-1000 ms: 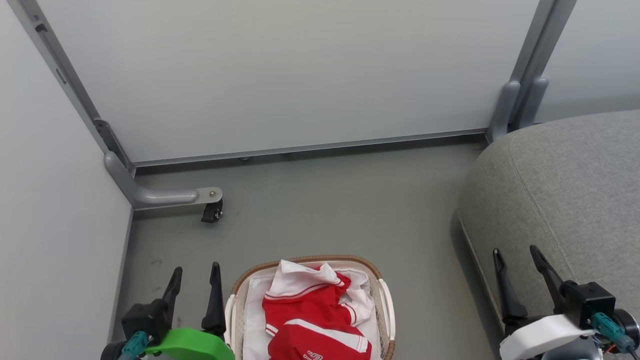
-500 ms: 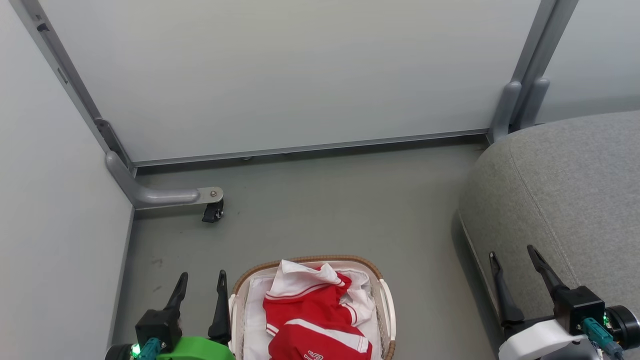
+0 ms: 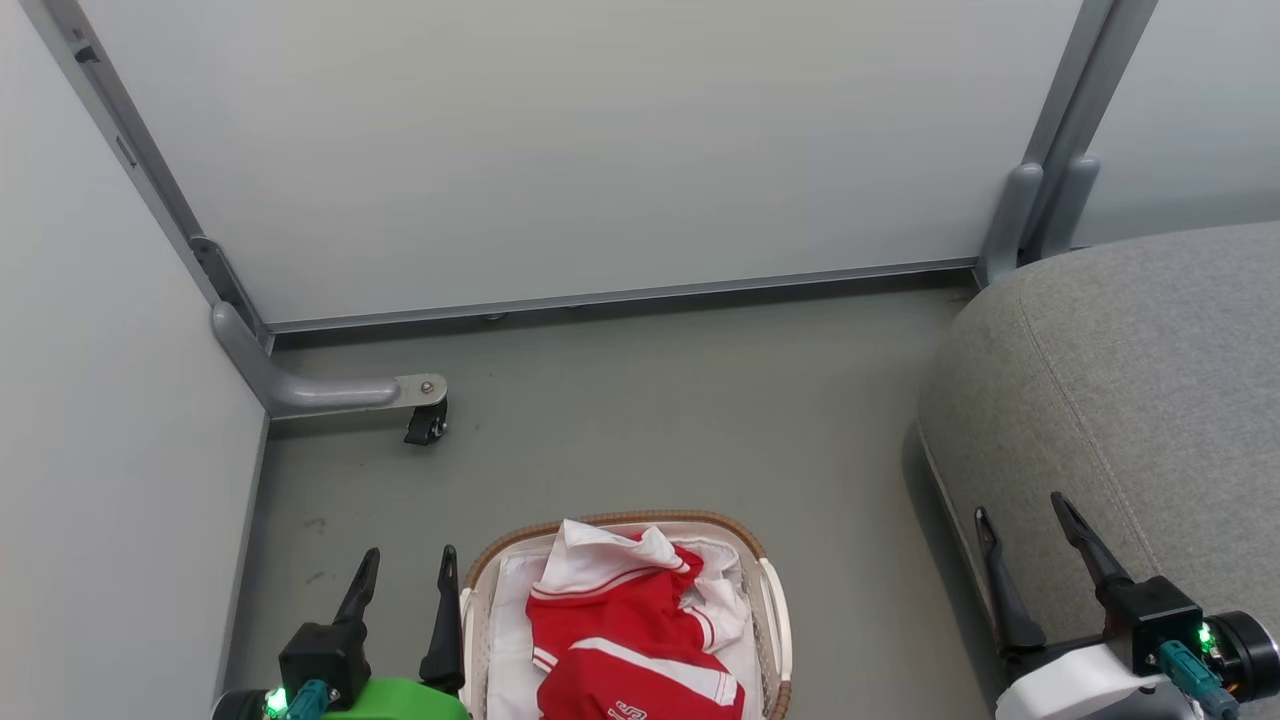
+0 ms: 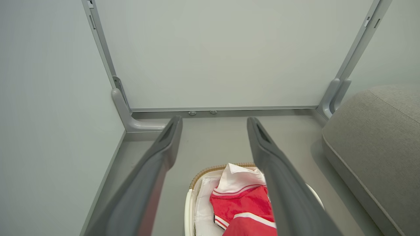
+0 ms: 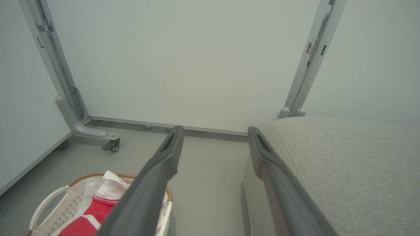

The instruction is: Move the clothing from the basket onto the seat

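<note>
Red and white clothing (image 3: 625, 630) lies crumpled in the white basket (image 3: 773, 610) with a brown woven rim, on the floor at the bottom centre. The grey seat (image 3: 1140, 400) bulks at the right. My left gripper (image 3: 410, 565) stands open just left of the basket, holding nothing. My right gripper (image 3: 1020, 515) stands open against the seat's near corner, also holding nothing. The left wrist view looks down on the clothing (image 4: 241, 200) and basket (image 4: 188, 209) between open fingers (image 4: 157, 164). In the right wrist view the basket (image 5: 49, 203) sits lower left and the seat (image 5: 344, 164) at right.
White partition panels (image 3: 600, 150) on grey frames wall off the back and left. A grey foot with a black caster (image 3: 425, 425) juts onto the grey floor (image 3: 680, 420) at the left. Open floor lies between the basket and the seat.
The left gripper has shifted slightly lower in the head view and slightly right toward the basket; the right one has barely moved. Both stayed open. Clothing and basket have not moved.
</note>
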